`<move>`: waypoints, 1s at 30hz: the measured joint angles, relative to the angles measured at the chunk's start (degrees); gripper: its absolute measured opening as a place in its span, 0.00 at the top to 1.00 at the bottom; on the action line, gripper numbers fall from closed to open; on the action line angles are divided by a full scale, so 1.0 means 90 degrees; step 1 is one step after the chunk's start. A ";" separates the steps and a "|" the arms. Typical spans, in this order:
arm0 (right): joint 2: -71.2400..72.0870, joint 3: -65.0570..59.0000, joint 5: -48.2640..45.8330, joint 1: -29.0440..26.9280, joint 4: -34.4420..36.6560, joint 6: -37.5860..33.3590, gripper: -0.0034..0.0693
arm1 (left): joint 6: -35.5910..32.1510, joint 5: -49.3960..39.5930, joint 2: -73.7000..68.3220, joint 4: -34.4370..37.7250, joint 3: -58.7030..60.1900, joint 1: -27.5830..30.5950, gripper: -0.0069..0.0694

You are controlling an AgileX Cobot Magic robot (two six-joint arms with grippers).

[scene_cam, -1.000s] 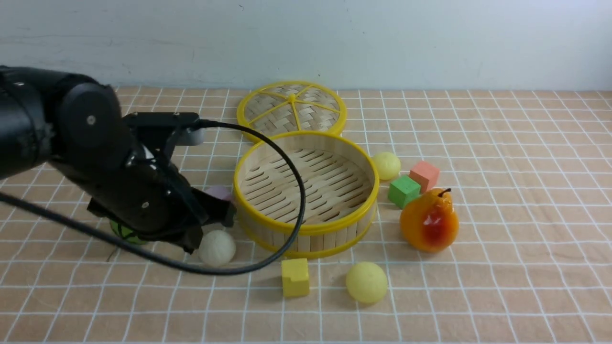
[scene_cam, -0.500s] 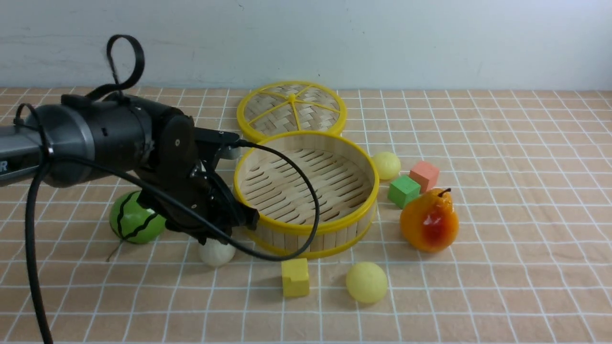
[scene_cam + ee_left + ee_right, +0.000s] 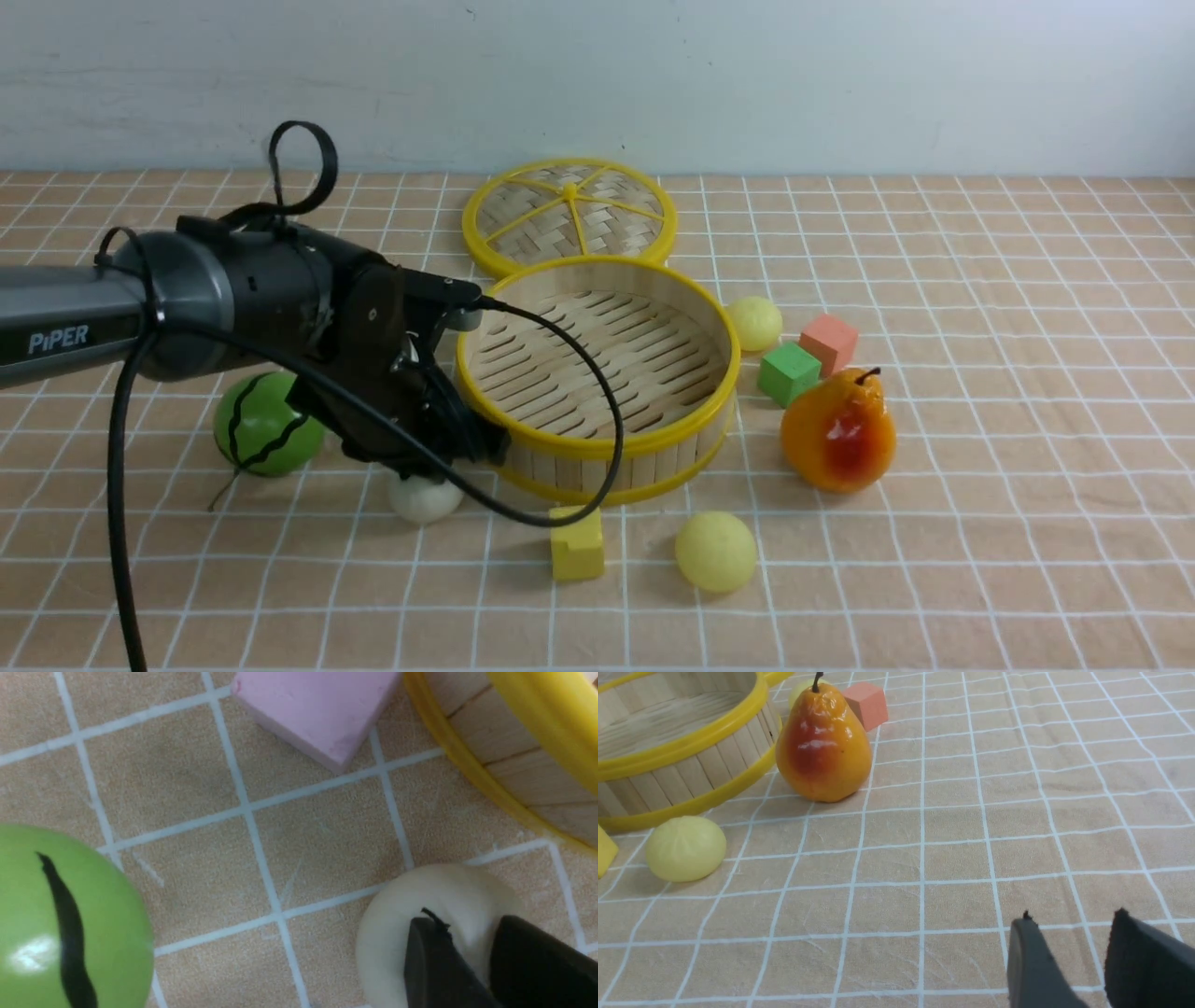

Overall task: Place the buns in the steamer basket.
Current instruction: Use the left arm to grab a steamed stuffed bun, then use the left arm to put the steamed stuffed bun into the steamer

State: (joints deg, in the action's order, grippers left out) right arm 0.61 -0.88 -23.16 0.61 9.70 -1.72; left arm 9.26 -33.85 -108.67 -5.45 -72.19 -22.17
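Had left fingers, narrowly parted, on off-white bun (real grip or not: could not tell), down on worktop just beside steamer basket. Held right fingers slightly apart, empty. Saw near yellow bun and far yellow bun outside it.

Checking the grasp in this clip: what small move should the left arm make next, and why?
Probably close the left pincer a little more on the off-white bun before lifting. Its fingers stand apart directly over the bun, which lies on the table beside the steamer basket; a firm grip cannot be confirmed, and no bun is in the basket.
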 joint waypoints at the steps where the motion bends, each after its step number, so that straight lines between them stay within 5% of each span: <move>1: 0.0000 0.0000 0.0000 0.0000 0.0000 0.0000 0.62 | 0.0000 -0.0058 -0.0003 0.0020 0.0000 0.0000 0.75; 3: 0.0000 0.0000 0.0000 0.0000 0.0000 0.0000 0.62 | -0.0007 -0.0176 0.0012 0.0031 0.0000 0.0000 0.87; 6: 0.0000 0.0000 0.0000 0.0000 0.0000 0.0000 0.62 | -0.0007 -0.0388 0.0172 0.0066 0.0000 0.0000 0.92; 14: 0.0000 0.0000 0.0000 0.0000 0.0000 0.0000 0.62 | -0.0326 -0.0398 0.1437 0.0605 -0.0049 0.0000 0.92; 17: 0.0000 0.0000 0.0000 0.0000 0.0000 0.0000 0.62 | -0.1029 0.0003 0.1575 0.1405 -0.0347 0.0000 0.92; 23: 0.0000 0.0000 0.0000 0.0000 0.0000 0.0000 0.62 | -0.2581 0.0447 0.0595 0.2702 -0.1014 0.0000 0.92; 30: 0.0000 0.0000 0.0000 0.0000 0.0000 0.0000 0.62 | -0.2820 0.0514 -0.0758 0.2525 -0.1709 0.0000 0.83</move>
State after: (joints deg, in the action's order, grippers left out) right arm 0.61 -0.88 -23.16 0.61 9.70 -1.72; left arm -16.12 -29.23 -115.49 17.28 -87.57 -22.17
